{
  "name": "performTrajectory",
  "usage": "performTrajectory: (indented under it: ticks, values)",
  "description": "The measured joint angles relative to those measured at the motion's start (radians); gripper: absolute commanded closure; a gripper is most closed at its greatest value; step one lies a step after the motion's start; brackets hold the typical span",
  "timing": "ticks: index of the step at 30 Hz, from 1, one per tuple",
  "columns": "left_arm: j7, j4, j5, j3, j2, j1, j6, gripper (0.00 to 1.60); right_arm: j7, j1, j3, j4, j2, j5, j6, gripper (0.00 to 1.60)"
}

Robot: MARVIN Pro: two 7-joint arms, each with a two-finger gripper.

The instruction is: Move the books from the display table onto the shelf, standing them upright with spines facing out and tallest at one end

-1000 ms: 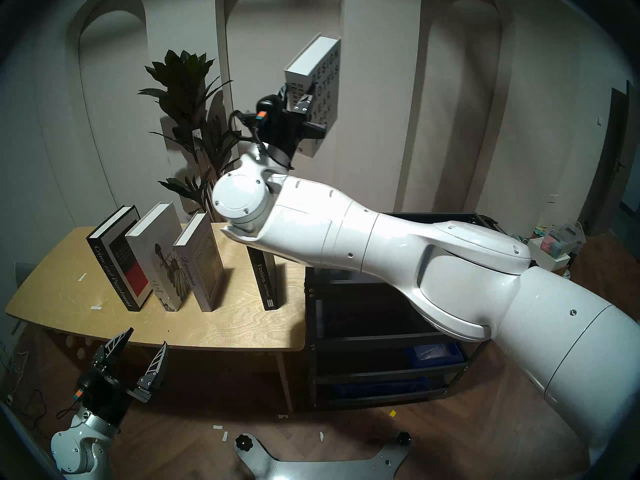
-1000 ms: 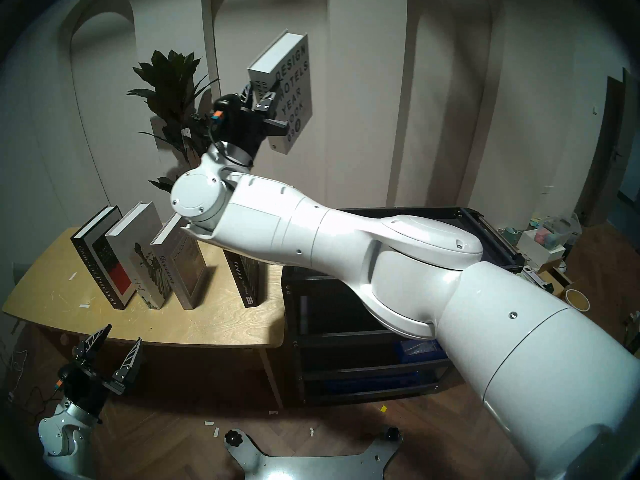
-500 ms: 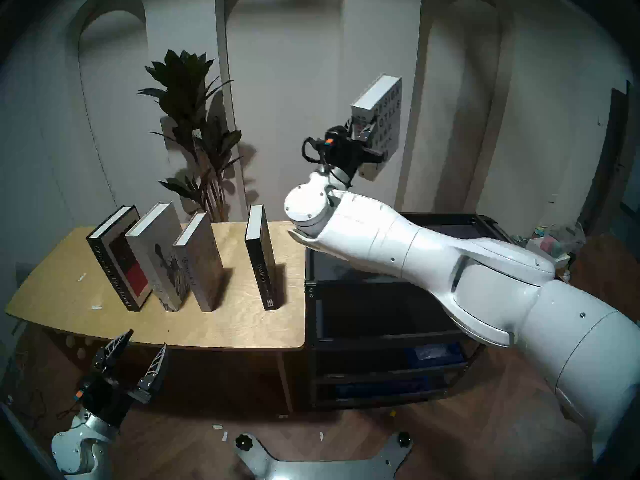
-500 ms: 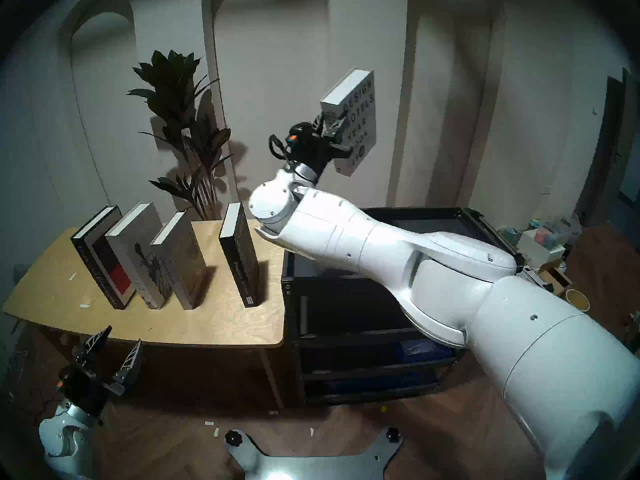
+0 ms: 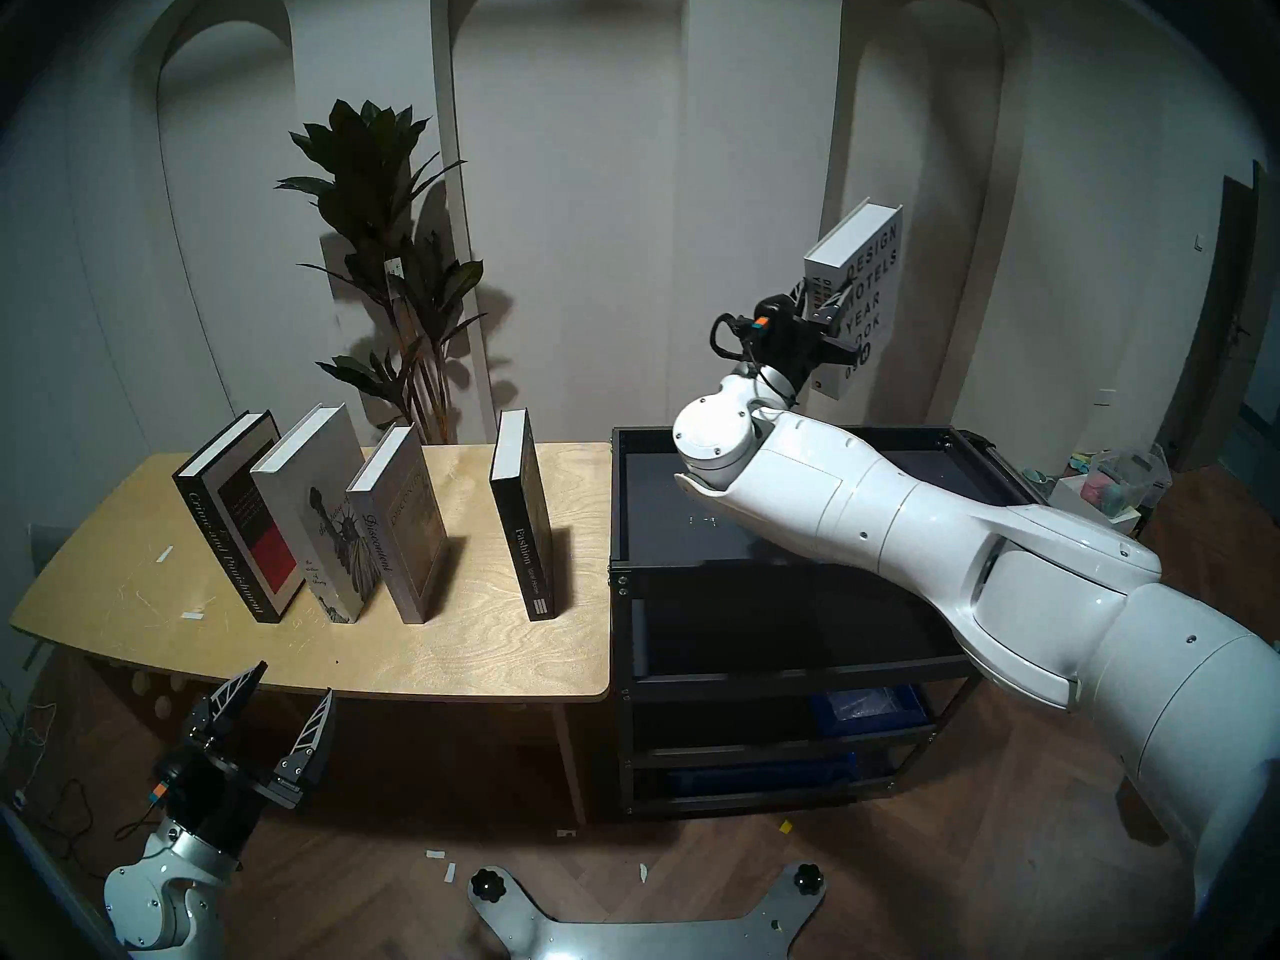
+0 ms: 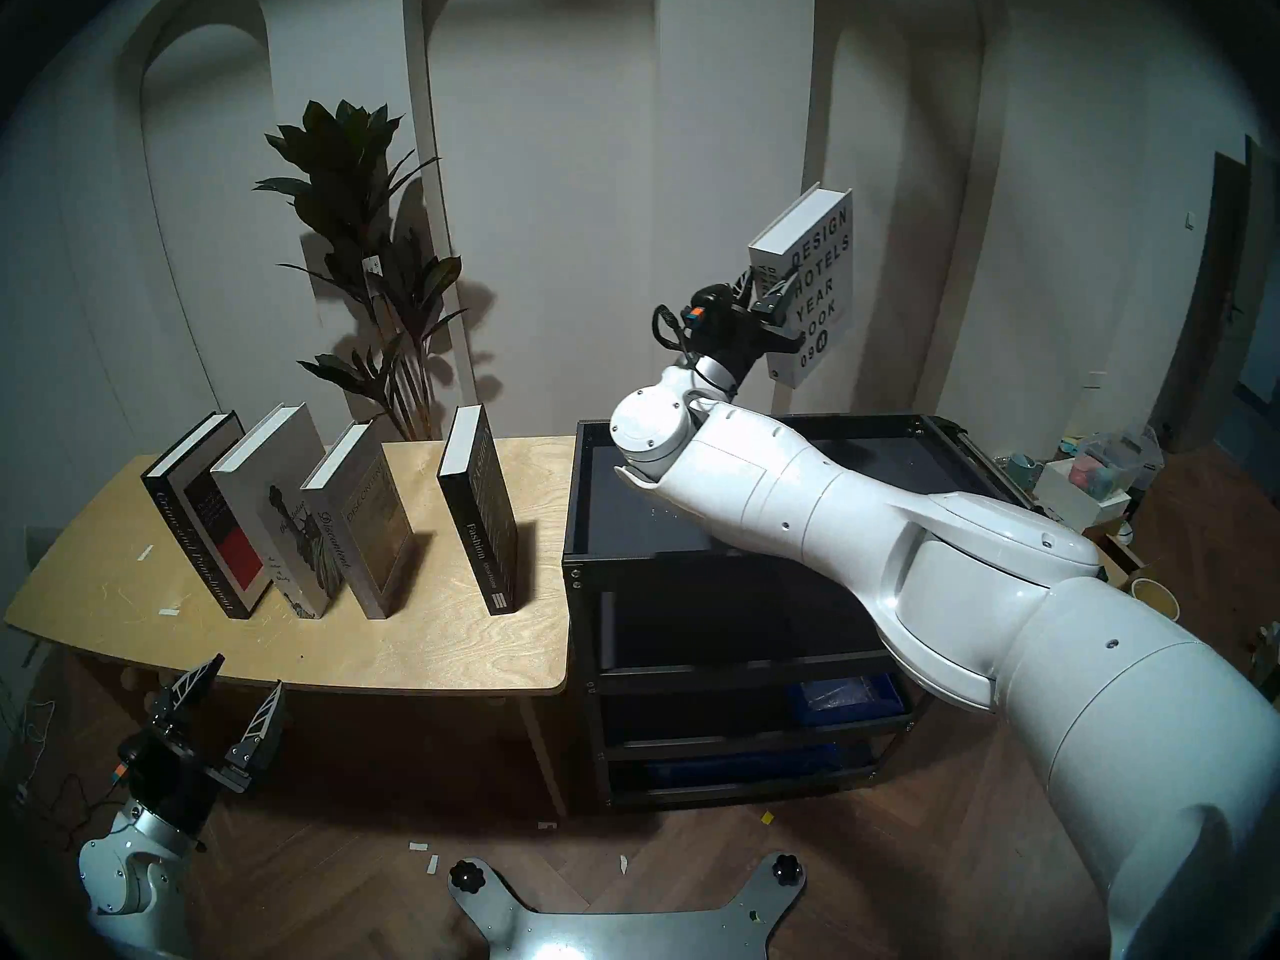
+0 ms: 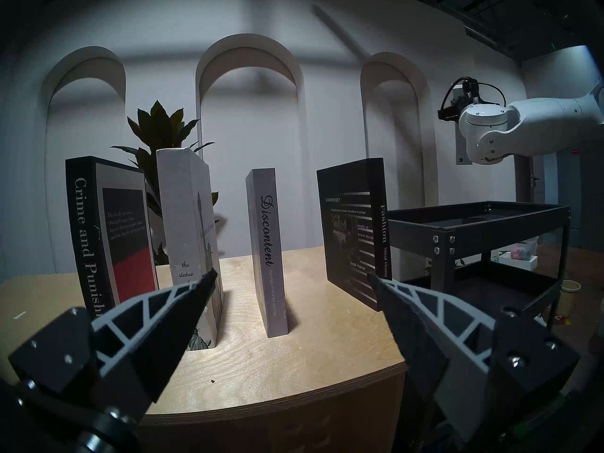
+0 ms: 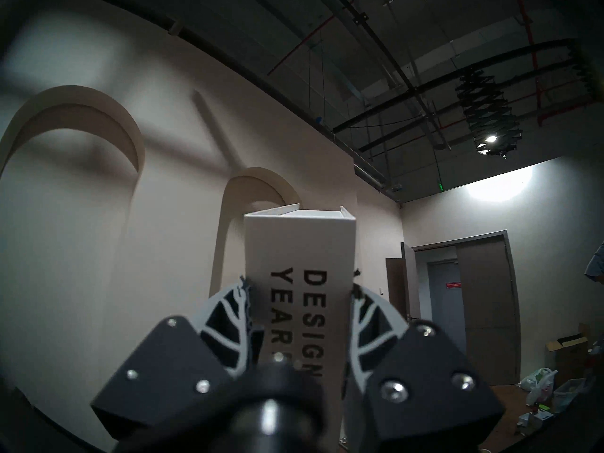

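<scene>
Gripping the white "Design Hotels Yearbook" [image 5: 862, 293] by its spine edge, my right gripper [image 5: 824, 300] had its fingers [image 8: 362, 315] closed on either cover, with the spine lettering facing my wrist camera. The book's long axis ran nearly vertical, tipped a little, and it hung in the air above the far part of the shelf's [image 5: 776, 564] top tier, well clear of the black surface below. As I judged it, the move ahead was further to the right, sinking only a little, keeping the long axis upright and the spine toward me. The other four books [image 5: 367, 515] stood on the display table [image 5: 450, 654] to the left of the shelf, "Fashion" [image 5: 523, 515] nearest it. My left gripper [image 5: 277, 709] sat low before the table's front edge, spread wide and empty, closer to those four.
</scene>
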Motion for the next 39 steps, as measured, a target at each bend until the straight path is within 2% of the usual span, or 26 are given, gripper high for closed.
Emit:
performTrajectory:
  ticks: [10,26,31,39]
  values:
    - [0.0,0.006,0.0,0.0,0.0,-0.004,0.0,0.0,0.013,-0.038,0.024,-0.013,0.118,0.019,-0.039,1.6]
    - [-0.002,0.011,0.0,0.0,0.0,-0.013,0.0,0.0,0.077,-0.079,0.071,-0.039,0.296,0.086,-0.116,1.6]
    - [-0.004,0.008,0.0,0.0,0.001,-0.016,0.0,0.0,0.114,-0.071,0.089,-0.095,0.35,0.094,-0.168,1.6]
    - [-0.008,0.003,0.0,-0.001,0.002,-0.018,-0.001,0.0,0.226,-0.056,0.097,-0.205,0.371,0.119,-0.238,1.6]
